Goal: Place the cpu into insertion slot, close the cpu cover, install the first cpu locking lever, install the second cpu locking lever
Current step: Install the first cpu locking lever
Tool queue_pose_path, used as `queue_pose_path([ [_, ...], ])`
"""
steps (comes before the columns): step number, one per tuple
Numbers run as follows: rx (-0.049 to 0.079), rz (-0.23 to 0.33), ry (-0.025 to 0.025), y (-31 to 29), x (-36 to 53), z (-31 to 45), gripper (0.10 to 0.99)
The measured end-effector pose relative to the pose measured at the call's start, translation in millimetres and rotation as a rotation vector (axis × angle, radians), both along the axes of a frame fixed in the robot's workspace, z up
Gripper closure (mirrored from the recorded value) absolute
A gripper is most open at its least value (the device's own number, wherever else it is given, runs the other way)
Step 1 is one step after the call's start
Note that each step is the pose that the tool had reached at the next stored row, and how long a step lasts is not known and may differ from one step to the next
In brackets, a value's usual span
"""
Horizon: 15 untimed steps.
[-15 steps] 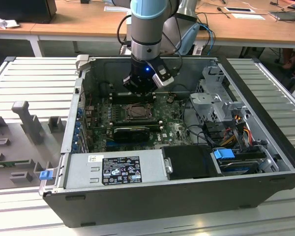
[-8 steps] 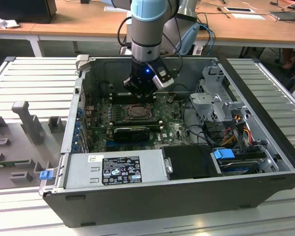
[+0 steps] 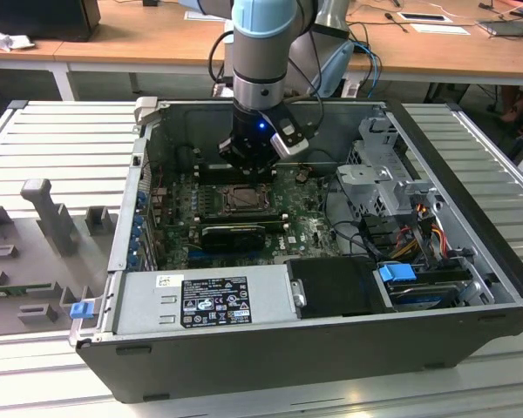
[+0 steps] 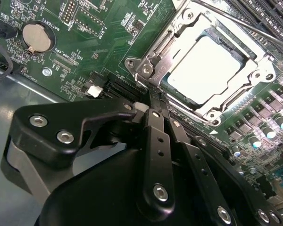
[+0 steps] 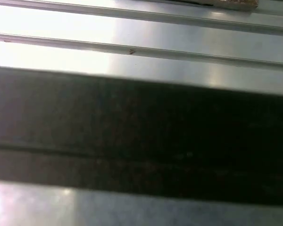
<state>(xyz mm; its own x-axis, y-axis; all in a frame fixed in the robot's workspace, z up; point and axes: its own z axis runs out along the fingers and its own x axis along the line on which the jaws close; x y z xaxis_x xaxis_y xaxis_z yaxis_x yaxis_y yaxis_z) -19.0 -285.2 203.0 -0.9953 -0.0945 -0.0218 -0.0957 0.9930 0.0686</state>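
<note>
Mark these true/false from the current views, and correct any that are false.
1. The cpu sits in the insertion slot. True.
2. The cpu cover is shut over the chip, which shows through its window. True.
3. The gripper holds the cpu above the case. False: its fingers are together, holding nothing, at the socket's corner by a lever's hook end.
4. The coin battery has been taken off the board. False: it sits in its holder.
5. In the exterior view the arm reaches down into the open computer case. True.
</note>
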Motion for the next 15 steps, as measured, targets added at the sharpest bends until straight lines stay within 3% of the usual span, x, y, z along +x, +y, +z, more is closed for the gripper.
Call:
queue_pose_path([
  [5,0.002,0.0,0.0001,0.0,0.2,-1.4,0.98],
  [8,0.01,0.0,0.0,0.1,0.2,-1.6,0.98],
  [15,0.009,0.0,-0.0001,0.1,0.3,10.6,0.98],
])
